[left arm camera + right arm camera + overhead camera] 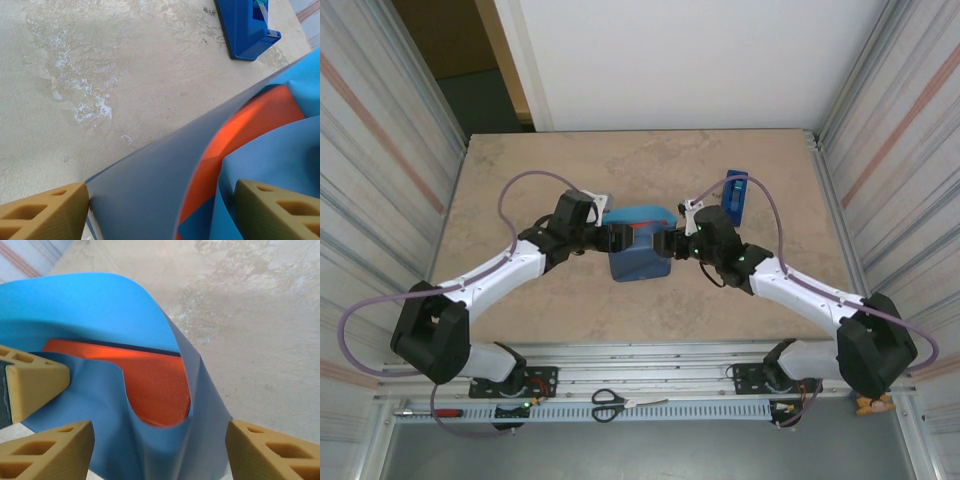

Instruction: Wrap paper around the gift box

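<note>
Nearest, on the metal rail by the arm bases, lie black-handled scissors; beyond it the tan, marbled table begins. At the table's middle the gift box sits flat, orange top facing up; being square, it shows no clear long axis. The paper lies under and around it, its length running near to far; the near flap, slate face outward, and the far flap, light blue and arched, curl over the box, leaving an orange strip bare between them. The left gripper reaches in from the left, jaws spread wide; the box in its paper is held between them. The right gripper faces it from the right, jaws likewise wide, straddling paper and box without clamping either. Farther back and to the right stands a blue tape dispenser, apart from the paper; behind the table rises a white wall; ribbed metal panels flank both sides.
</note>
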You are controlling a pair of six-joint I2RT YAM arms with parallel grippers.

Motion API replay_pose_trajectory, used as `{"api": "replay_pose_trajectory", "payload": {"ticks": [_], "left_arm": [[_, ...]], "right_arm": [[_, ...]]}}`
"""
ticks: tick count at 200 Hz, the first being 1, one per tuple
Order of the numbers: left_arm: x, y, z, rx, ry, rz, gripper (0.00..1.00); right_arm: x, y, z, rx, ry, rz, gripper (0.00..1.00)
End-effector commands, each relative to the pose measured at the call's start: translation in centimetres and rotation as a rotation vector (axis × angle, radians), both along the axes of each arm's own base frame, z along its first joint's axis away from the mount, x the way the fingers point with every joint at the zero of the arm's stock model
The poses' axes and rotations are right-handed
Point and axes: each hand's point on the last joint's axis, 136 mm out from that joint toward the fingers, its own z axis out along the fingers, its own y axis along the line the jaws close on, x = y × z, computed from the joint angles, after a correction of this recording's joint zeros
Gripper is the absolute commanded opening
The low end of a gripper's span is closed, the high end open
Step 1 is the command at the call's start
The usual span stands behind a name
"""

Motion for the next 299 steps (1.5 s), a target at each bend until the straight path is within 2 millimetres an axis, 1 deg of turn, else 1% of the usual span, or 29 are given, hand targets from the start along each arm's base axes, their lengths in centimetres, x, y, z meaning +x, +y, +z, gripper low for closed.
{"api": "replay_pose_trajectory", "payload": {"ticks": [1, 24, 39, 58, 75, 93, 111, 126, 136, 161, 173, 189, 210, 220, 233, 254, 264, 273, 284, 299], "left_arm": [[-1.2, 0.7, -1.8, 0.045, 0.064, 0.013, 0.76], [-1.2, 0.6, -1.7, 0.039, 0.066, 0.016, 0.76], [-1.2, 0.6, -1.6, 0.038, 0.063, 0.015, 0.76], [-1.3, 0.6, -1.5, 0.036, 0.061, 0.016, 0.76], [-1.3, 0.7, -1.6, 0.037, 0.061, 0.015, 0.76], [-1.4, 0.7, -1.7, 0.040, 0.063, 0.013, 0.76], [-1.4, 0.6, -1.6, 0.040, 0.063, 0.011, 0.76], [-1.4, 0.7, -1.6, 0.044, 0.061, 0.012, 0.76], [-1.4, 0.8, -1.5, 0.043, 0.060, 0.015, 0.76], [-1.4, 0.7, -1.4, 0.039, 0.059, 0.012, 0.76], [-1.4, 0.7, -1.5, 0.040, 0.060, 0.011, 0.76], [-1.4, 0.7, -1.5, 0.041, 0.061, 0.012, 0.76], [-1.4, 0.7, -1.5, 0.041, 0.064, 0.014, 0.76], [-1.4, 0.6, -1.5, 0.041, 0.063, 0.011, 0.76], [-1.4, 0.7, -1.5, 0.045, 0.061, 0.011, 0.76], [-1.3, 0.8, -1.5, 0.047, 0.061, 0.014, 0.76], [-1.3, 0.7, -1.6, 0.048, 0.062, 0.012, 0.76], [-1.3, 0.7, -1.7, 0.047, 0.066, 0.014, 0.76], [-1.3, 0.7, -1.7, 0.046, 0.066, 0.012, 0.76], [-1.4, 0.7, -1.7, 0.047, 0.066, 0.013, 0.76]], "right_arm": [[0.4, -0.6, 2.0, 0.002, -0.116, -0.027, 0.67], [0.5, -0.2, 2.6, 0.008, -0.148, -0.003, 0.65], [0.9, 0.0, 2.2, -0.007, -0.147, -0.004, 0.63], [1.7, 0.5, 1.6, -0.028, -0.142, -0.003, 0.59], [2.2, 0.2, -0.1, -0.084, -0.114, -0.029, 0.54], [1.9, -0.2, -2.2, -0.127, -0.082, -0.044, 0.50], [1.4, -0.3, -3.0, -0.129, -0.070, -0.038, 0.46], [1.1, -0.2, -2.4, -0.122, -0.076, -0.029, 0.45], [1.2, 0.0, -1.5, -0.114, -0.093, -0.023, 0.45], [1.6, 0.3, 0.8, -0.103, -0.141, -0.008, 0.40], [1.8, 0.6, 1.2, -0.101, -0.157, 0.002, 0.39], [2.2, 0.7, 0.9, -0.116, -0.150, 0.006, 0.35], [2.6, 0.4, 0.3, -0.132, -0.138, -0.022, 0.33], [2.6, 0.6, 0.6, -0.114, -0.142, -0.019, 0.32], [2.5, 0.9, 1.4, -0.094, -0.150, -0.014, 0.32], [2.8, 0.3, 1.8, -0.112, -0.169, -0.052, 0.29], [2.9, 0.0, 1.4, -0.126, -0.166, -0.064, 0.24], [2.9, -0.2, 0.8, -0.133, -0.152, -0.068, 0.22], [2.8, -0.1, 0.3, -0.133, -0.136, -0.062, 0.22], [2.6, 0.2, 0.1, -0.127, -0.122, -0.054, 0.16]]}}
